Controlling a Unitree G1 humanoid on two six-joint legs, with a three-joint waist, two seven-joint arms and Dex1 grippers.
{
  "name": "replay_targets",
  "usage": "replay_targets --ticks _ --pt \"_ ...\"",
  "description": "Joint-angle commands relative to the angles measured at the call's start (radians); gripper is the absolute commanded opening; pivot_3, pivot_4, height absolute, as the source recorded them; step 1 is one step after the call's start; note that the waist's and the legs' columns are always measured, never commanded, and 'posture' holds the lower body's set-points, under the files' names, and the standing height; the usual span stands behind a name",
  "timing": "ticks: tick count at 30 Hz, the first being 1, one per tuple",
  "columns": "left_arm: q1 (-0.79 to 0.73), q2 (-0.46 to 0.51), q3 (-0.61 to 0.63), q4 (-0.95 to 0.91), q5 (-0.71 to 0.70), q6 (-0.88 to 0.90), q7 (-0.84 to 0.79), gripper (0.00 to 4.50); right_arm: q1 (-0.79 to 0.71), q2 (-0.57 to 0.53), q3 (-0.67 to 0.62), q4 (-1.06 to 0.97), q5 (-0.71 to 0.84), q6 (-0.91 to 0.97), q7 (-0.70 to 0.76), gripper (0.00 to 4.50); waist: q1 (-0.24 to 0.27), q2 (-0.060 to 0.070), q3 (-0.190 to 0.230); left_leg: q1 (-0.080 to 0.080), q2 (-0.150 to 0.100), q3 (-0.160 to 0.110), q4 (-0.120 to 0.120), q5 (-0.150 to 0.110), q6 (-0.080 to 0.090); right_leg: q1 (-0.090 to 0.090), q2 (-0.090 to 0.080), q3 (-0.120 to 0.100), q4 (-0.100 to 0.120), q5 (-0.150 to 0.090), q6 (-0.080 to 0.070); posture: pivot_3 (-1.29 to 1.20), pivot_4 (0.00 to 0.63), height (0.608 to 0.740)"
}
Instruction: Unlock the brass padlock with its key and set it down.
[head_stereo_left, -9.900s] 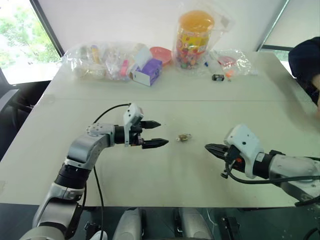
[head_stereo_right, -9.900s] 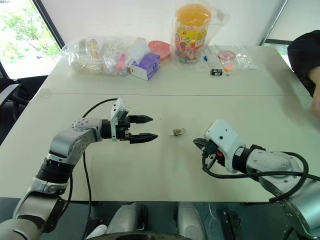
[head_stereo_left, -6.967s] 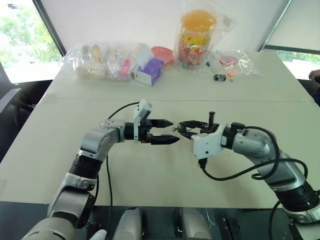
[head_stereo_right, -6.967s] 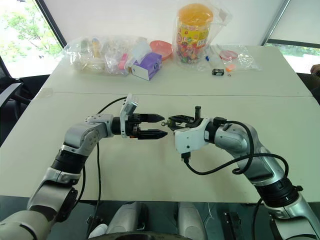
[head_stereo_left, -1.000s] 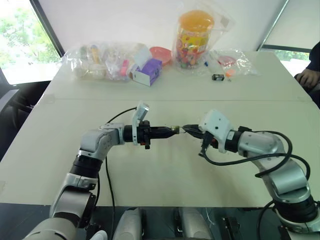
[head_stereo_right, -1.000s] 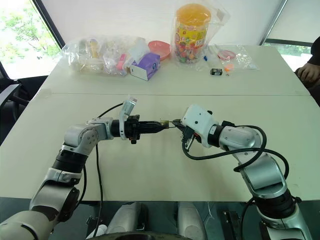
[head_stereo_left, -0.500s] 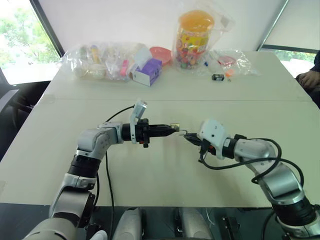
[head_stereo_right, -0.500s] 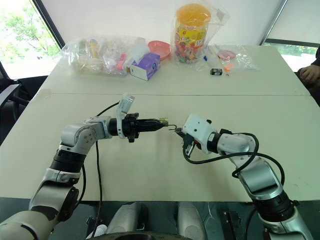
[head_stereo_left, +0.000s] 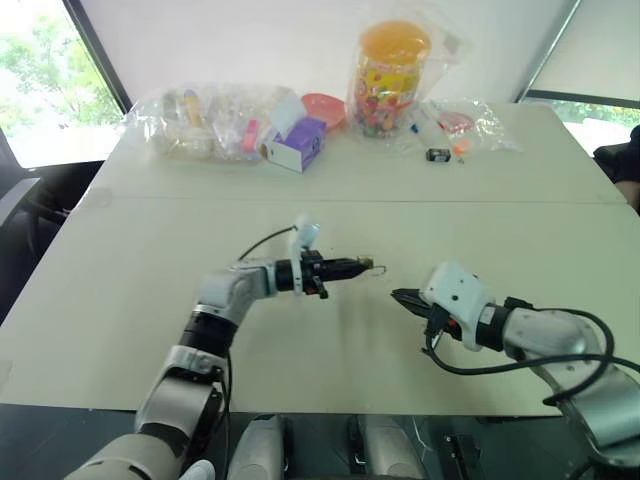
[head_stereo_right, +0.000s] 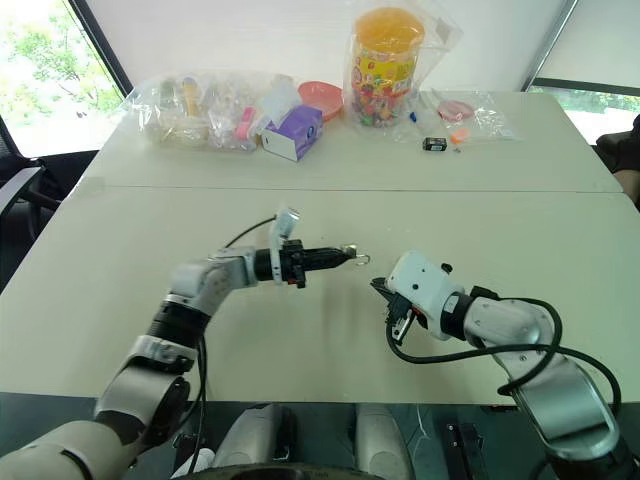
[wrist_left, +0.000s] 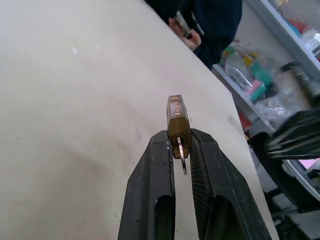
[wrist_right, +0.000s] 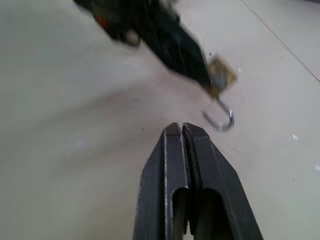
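Since half a second ago: right gripper (head_stereo_right: 378, 286) withdrawn from the lock, fingers pressed together, holding nothing; left gripper (head_stereo_left: 352, 267) carried lower and rightward. Brass padlock (wrist_left: 178, 117): clamped by its body between the left fingers (wrist_left: 152, 165), above the table (head_stereo_left: 120, 300), shackle (wrist_right: 220, 118) swung open, key (wrist_left: 181, 157) seemingly in the keyway. Handling, judged: light, rigid, smooth-sided, apt to twist; grip flat faces, not the shackle.

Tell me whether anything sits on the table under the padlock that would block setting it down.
Nothing visible does. The left gripper holds the brass padlock above a bare stretch of table. The right gripper hangs shut off to the side; the bags lie at the far edge.
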Motion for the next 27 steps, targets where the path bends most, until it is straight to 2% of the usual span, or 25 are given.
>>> replay_targets --ticks 1,6,9,13,15,16,22,27 --pt "-0.044 -0.025 0.005 0.059 0.038 -0.067 0.003 0.0 0.006 0.001 -0.043 -0.073 0.018 0.044 -0.038 0.03 -0.003 0.0 0.0 0.0 0.0 0.0 0.0 0.0 0.0 0.0 0.0 0.0 0.0 0.0 0.0 0.0 0.15 0.735" --pt "-0.057 -0.039 0.002 0.147 0.09 -0.133 -0.019 0.0 0.004 -0.002 -0.046 -0.107 0.026 0.084 -0.068 0.03 -0.004 0.0 0.0 0.0 0.0 0.0 0.0 0.0 0.0 0.0 0.001 0.0 0.0 0.0 0.0 0.0 0.15 0.735" --pt "-0.057 -0.029 0.003 0.154 0.103 -0.136 -0.037 1.35 0.009 -0.007 -0.047 -0.115 0.028 0.091 -0.078 0.0 -0.004 0.0 0.0 0.0 0.0 0.0 0.0 0.0 0.0 0.0 0.0 0.0 0.0 0.0 0.0 0.0 0.15 0.735" --pt "-0.046 -0.006 -0.003 0.137 0.124 -0.149 -0.059 3.38 0.01 -0.016 -0.048 -0.112 0.031 0.092 -0.081 0.0 -0.004 0.0 0.0 0.001 0.0 0.0 0.0 0.0 0.0 0.0 0.001 0.0 0.0 0.0 0.0 0.0 0.15 0.735" --pt "-0.03 0.024 -0.011 0.085 0.131 -0.149 -0.081 4.21 0.014 -0.027 -0.055 -0.109 0.031 0.091 -0.076 0.0 -0.006 0.0 -0.001 0.002 0.0 0.0 0.0 0.0 0.0 0.002 0.001 0.0 0.0 0.0 0.0 0.0 0.15 0.735" --pt "-0.023 0.035 -0.014 0.065 0.132 -0.146 -0.088 4.45 0.016 -0.032 -0.057 -0.109 0.031 0.091 -0.075 0.0 -0.007 0.0 -0.001 0.002 0.0 0.0 0.0 0.0 0.0 0.002 0.001 0.0 0.0 0.0 0.0 0.0 0.15 0.735" --pt "0.035 0.16 -0.032 -0.162 0.112 -0.13 -0.171 4.45 0.071 -0.118 -0.11 -0.09 0.026 0.054 -0.028 0.0 -0.005 0.0 -0.001 0.001 0.002 0.0 -0.001 0.0 0.0 0.001 0.001 0.001 0.0 0.0 0.0 0.0 0.15 0.735" --pt "0.054 0.233 -0.033 -0.3 0.08 -0.091 -0.215 4.45 0.085 -0.145 -0.152 -0.067 0.036 0.03 -0.002 0.0 0.005 0.0 0.0 0.001 0.001 0.0 0.0 0.0 0.0 0.001 0.0 0.0 -0.001 0.0 0.0 0.0 0.15 0.735"
